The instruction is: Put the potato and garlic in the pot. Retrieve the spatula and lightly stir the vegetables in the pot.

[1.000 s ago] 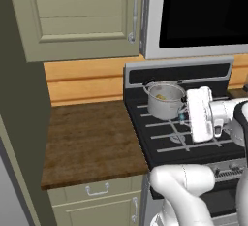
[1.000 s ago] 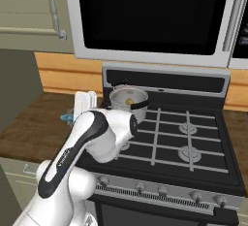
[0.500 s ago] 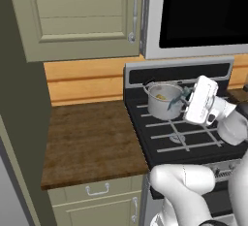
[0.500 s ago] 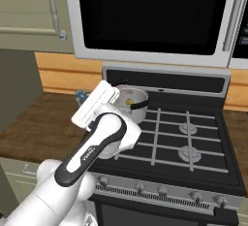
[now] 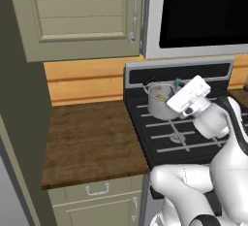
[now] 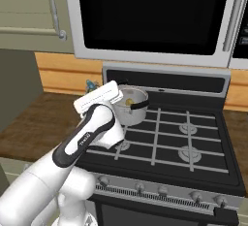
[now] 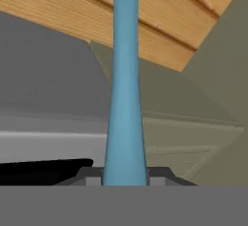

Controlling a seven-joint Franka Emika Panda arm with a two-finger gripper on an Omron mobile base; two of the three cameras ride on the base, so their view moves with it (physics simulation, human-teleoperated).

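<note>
Light-blue spatula [image 7: 125, 89]: gripped in closed hand [image 5: 180, 94], raised beside pot [image 6: 130, 104] on stove [image 6: 193, 137]. Potato [image 6: 128, 102] inside (garlic not discernible). Risk: blade striking rim on descent could tip pot or twist the spatula loose.

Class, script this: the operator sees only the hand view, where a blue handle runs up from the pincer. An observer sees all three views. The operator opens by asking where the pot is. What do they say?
Operator: Where is the pot?
Observer: The pot stands on the rear left burner of the stove.
Operator: Is anything in it?
Observer: A yellowish potato lies inside. I cannot make out the garlic.
Operator: My pincer holds the spatula. Is its head in the pot?
Observer: No. The spatula's far end pokes out beside the pot, outside its rim.
</note>
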